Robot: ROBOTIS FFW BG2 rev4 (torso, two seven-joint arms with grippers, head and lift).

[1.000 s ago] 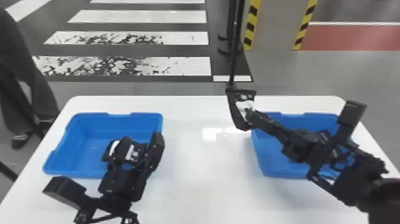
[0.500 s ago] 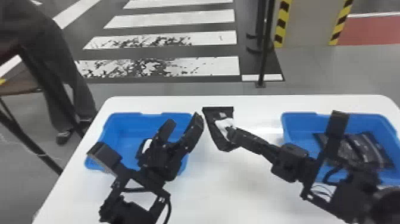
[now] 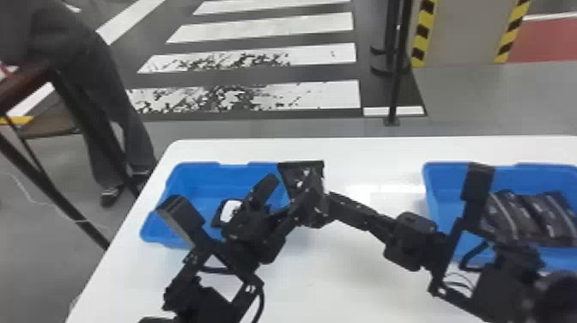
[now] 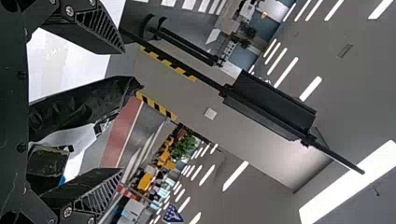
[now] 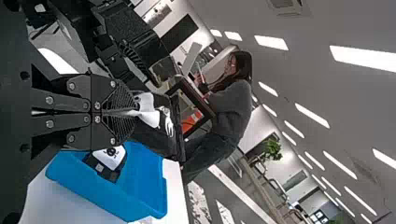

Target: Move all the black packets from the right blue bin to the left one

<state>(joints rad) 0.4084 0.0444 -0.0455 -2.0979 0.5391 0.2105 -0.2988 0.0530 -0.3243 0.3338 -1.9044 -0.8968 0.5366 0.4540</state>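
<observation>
I've got the right end effector (image 5: pixel 132 112) clamped on a black packet (image 3: pixel 302 177) near its white patch, presumably leaving the far end free for a handover to the left end effector (image 4: pixel 123 111), spread wide around it. Left wrist view confirms the packet sits between those open fingers; head view adds more packets (image 3: pixel 550 214) in the right bin (image 3: pixel 440 205), well right of both grips. Right wrist view gives me one packet (image 5: pixel 112 157) in the left bin (image 5: pixel 140 179), just beside the right grip.
</observation>
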